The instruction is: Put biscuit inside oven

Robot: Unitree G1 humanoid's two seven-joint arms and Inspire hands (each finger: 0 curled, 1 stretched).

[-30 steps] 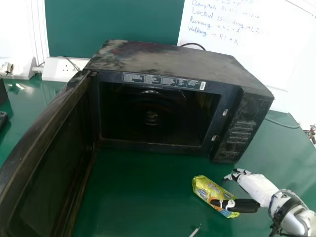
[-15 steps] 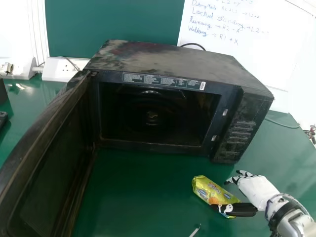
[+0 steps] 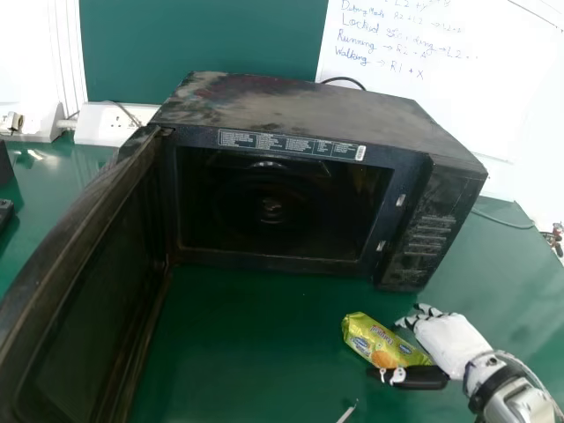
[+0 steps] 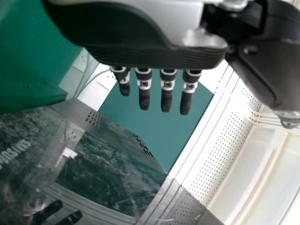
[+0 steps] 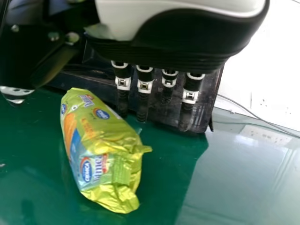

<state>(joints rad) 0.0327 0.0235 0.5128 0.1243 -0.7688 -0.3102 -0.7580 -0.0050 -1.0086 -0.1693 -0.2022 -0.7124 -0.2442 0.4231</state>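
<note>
My right hand (image 3: 447,342) is at the lower right of the head view, fingers extended, its thumb on the near side of the yellow-green biscuit pack (image 3: 377,339). The pack lies on the table in front of the oven's right side. In the right wrist view the pack (image 5: 101,145) lies between the thumb and the straight fingers of my right hand (image 5: 144,86), none curled round it. The black oven (image 3: 291,106) stands with its door (image 3: 97,291) swung out to the left. My left hand (image 4: 166,86) has its fingers straight, by the dark door.
The green table (image 3: 256,352) stretches before the oven. A white power socket strip (image 3: 110,123) is behind the oven at left, and a whiteboard (image 3: 441,88) stands behind it. A small thin strip (image 3: 347,412) lies near the front edge.
My right hand has shifted slightly; its thumb, earlier across the pack's front end, has drawn back toward the near side. The pack has hardly moved.
</note>
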